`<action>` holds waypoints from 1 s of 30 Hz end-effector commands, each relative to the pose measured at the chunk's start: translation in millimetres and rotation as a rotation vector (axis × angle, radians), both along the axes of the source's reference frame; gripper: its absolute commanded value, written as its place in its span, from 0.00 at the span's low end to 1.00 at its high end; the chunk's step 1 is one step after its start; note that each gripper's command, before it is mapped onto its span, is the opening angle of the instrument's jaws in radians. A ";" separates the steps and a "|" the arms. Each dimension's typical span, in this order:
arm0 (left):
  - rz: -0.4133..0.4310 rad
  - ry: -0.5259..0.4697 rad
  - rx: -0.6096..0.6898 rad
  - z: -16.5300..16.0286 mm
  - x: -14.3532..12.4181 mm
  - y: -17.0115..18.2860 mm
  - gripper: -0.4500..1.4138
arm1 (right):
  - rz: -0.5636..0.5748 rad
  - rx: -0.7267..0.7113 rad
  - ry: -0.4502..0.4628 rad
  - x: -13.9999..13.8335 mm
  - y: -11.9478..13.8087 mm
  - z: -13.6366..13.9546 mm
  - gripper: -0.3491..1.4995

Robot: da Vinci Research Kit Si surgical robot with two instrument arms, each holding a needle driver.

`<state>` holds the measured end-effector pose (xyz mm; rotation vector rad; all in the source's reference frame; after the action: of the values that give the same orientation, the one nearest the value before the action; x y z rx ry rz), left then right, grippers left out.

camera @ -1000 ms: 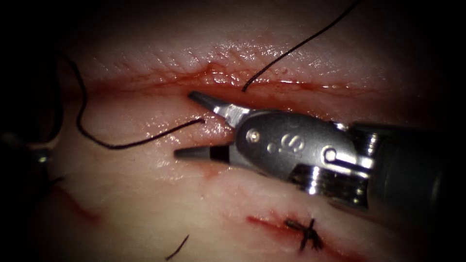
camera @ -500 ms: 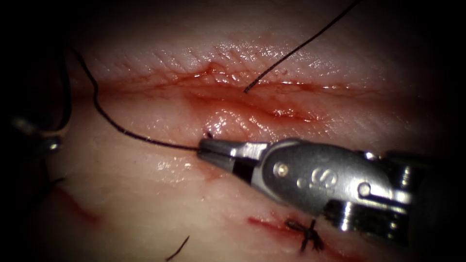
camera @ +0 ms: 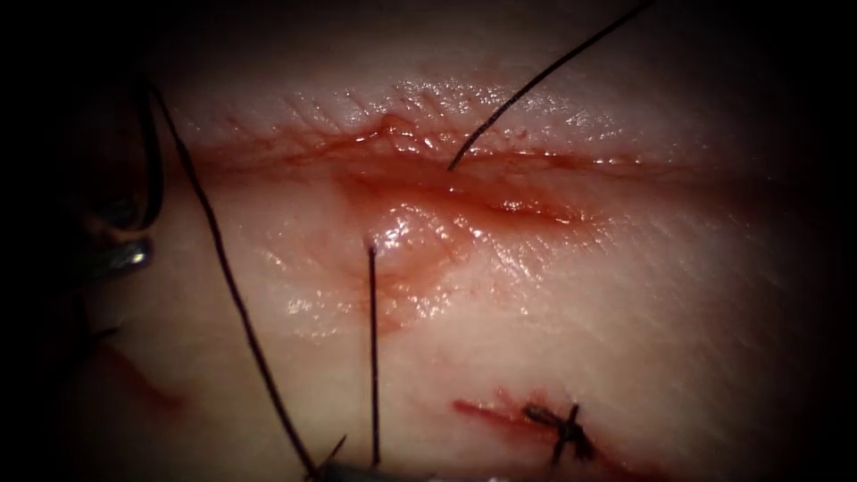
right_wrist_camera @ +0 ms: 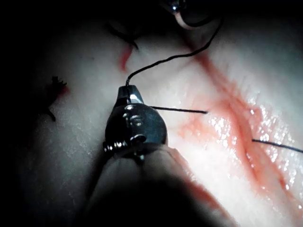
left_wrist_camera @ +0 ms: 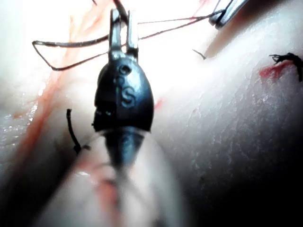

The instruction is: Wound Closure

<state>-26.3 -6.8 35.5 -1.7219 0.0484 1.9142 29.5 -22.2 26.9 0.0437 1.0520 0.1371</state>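
While my left tool (left_wrist_camera: 122, 28) sits at the far left of the endoscope view, well clear of the cut (camera: 464, 174), its two jaws stand upright and close together with a curved dark piece between them — the needle (camera: 152, 170), I think, though I cannot tell where along its curve I hold it. It arcs beside the tool at the left edge and is not in the tissue (camera: 571, 303).

Moving right, two runs of thread (camera: 232, 286) rise over the tissue: one slants from the upper left down to the lower edge, the other stands nearly straight, coming out of the tissue at a wet, raised spot just below the cut. Both meet at my right tool (right_wrist_camera: 129, 91), whose jaws are closed on the thread — it looks thin, dark and taut.

Further right, a separate strand enters the cut from above. Red fluid (camera: 527, 210) glistens along the cut. Lower right, a dark knot (camera: 564, 430) sits on a small red mark.
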 end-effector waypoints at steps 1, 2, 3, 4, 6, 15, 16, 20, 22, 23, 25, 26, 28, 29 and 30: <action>0.001 -0.002 -0.001 0.5 -0.5 -0.1 0.00 | 0.015 -0.002 0.010 1.2 0.7 0.7 0.11; 0.001 -0.002 -0.001 0.5 -0.5 -0.1 0.00 | 0.027 -0.009 0.017 1.2 1.1 0.9 0.28; 0.001 -0.002 -0.001 0.5 -0.5 -0.1 0.00 | 0.046 -0.010 0.026 1.1 1.8 1.2 0.56; 0.001 -0.002 -0.001 0.5 -0.5 -0.1 0.00 | 0.083 -0.006 0.041 0.8 3.0 1.7 0.87; 0.001 -0.002 -0.001 0.5 -0.5 -0.1 0.00 | 0.096 -0.005 0.047 0.5 3.7 2.0 0.90; 0.005 -0.006 0.001 0.8 -0.1 0.3 0.00 | 0.102 -0.066 0.027 -1.9 8.1 3.3 0.93; 0.005 -0.006 0.001 0.9 0.0 0.4 0.00 | 0.099 -0.069 0.033 -2.0 8.5 3.5 0.93; 0.012 -0.011 0.001 1.1 0.5 0.5 0.00 | 0.084 -0.079 0.036 -2.1 9.4 4.5 0.94; 0.009 -0.006 0.003 1.2 0.9 0.6 0.00 | 0.087 -0.079 0.033 -2.2 10.1 5.2 0.94; 0.008 -0.003 0.004 1.1 1.1 0.6 0.00 | 0.090 -0.080 0.030 -2.2 10.4 5.6 0.94; 0.004 -0.001 0.005 1.0 1.6 0.5 0.00 | 0.096 -0.081 0.021 -2.0 11.0 6.6 0.94; 0.005 -0.001 0.005 1.0 1.7 0.5 0.00 | 0.095 -0.082 0.010 -1.6 11.3 7.4 0.94; 0.003 -0.002 0.004 0.9 1.8 0.4 0.00 | 0.084 -0.084 -0.003 -0.9 11.5 8.9 0.94; 0.002 -0.002 0.004 0.9 1.8 0.4 0.00 | 0.076 -0.086 -0.004 -0.3 11.5 9.8 0.93; 0.001 -0.001 0.004 0.8 1.7 0.3 0.00 | 0.069 -0.093 -0.004 0.1 11.5 10.5 0.92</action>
<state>-24.0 -6.4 35.7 -1.7191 0.0435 1.9134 28.8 -11.1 37.0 -0.0758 1.0536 0.1519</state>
